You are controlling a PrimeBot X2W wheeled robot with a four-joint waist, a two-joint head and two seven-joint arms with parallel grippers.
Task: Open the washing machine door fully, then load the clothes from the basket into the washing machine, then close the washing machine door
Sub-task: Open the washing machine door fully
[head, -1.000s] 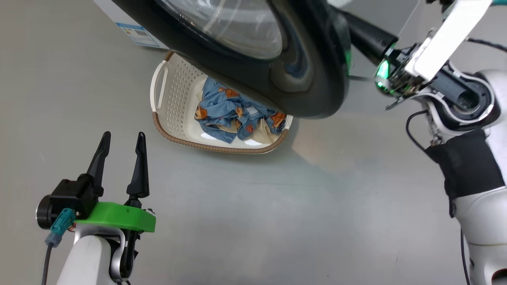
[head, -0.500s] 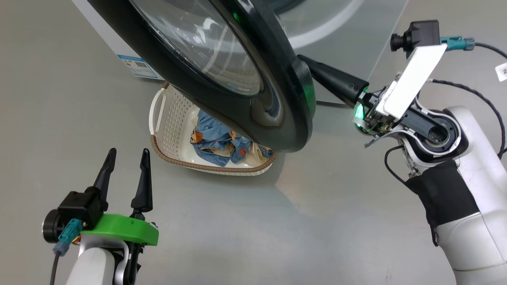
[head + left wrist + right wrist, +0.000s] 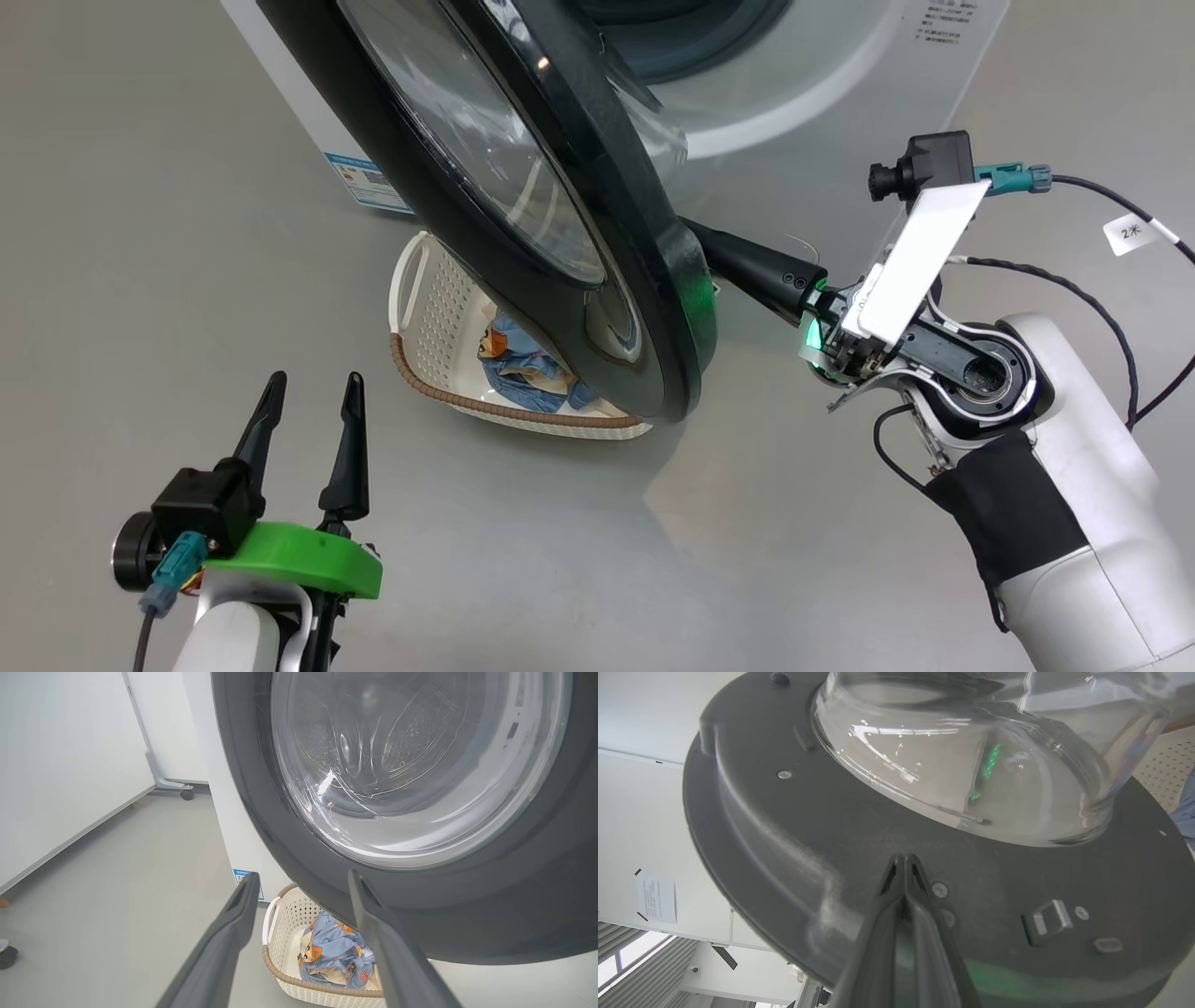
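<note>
a: how does the door look from where you stand?

b: the washing machine door (image 3: pixel 485 168) is swung well out from the washing machine (image 3: pixel 840 103). your head camera sees it almost edge-on, a wide glossy black rim around the bulging clear glass. through that glass, your left wrist camera picks up the perforated steel drum.

a: and the load?

b: the basket (image 3: pixel 434 308) sits on the grey floor (image 3: pixel 140 280), just in front of the machine's left corner and near the blue label sticker (image 3: pixel 369 182). the door hangs over it and hides its right part. the clothes (image 3: pixel 527 369), light blue with orange-brown figures, lie bundled inside the basket.

a: what is my right hand doing?

b: your right hand (image 3: pixel 903 858) has its two dark fingers pressed tight together, with nothing between them. the tips lie against the door's inner black face, just below the glass bowl and to the left of the metal latch (image 3: pixel 1048 919) in its wrist view.

a: and my left?

b: your left hand (image 3: pixel 316 378) hovers over the floor, apart from the basket, which lies ahead and to its right. its fingers are spread moderately wide. it is empty and touches nothing. in its wrist view, the basket's white handle shows in the gap between the fingers.
</note>
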